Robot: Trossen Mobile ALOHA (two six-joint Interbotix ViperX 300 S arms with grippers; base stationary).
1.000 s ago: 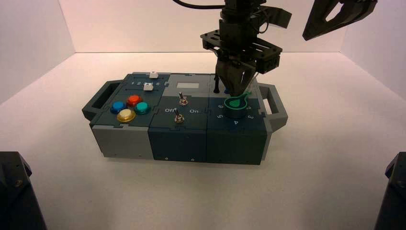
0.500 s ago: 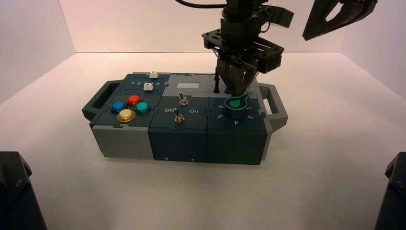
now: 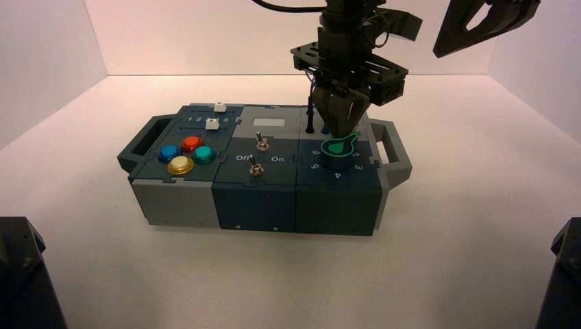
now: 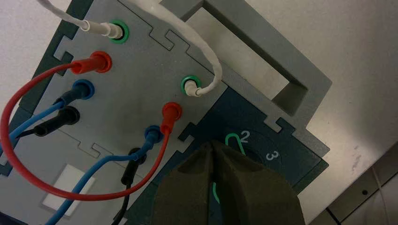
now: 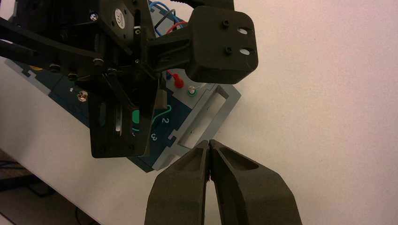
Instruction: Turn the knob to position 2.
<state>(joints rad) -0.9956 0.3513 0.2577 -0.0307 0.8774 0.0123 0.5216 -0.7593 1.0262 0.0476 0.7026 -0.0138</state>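
Left hand [image 4: 211, 143]: closed, at your knob [image 4: 233, 137]
Knob tip: beside white "2" [image 4: 245, 136]
Right hand [image 5: 209, 143]: closed, waiting on your right

Green-topped dark knob [image 3: 337, 152], pointer near "2" [image 4: 245, 136]

Knob [image 4: 240, 151] mostly hidden behind left hand [image 4: 212, 180]

four domed buttons [image 3: 181, 164] sit on the box's left, two metal toggles [image 3: 256, 169] mid-box; a red wire [image 4: 56, 191] loops over a blue one [image 4: 89, 176].
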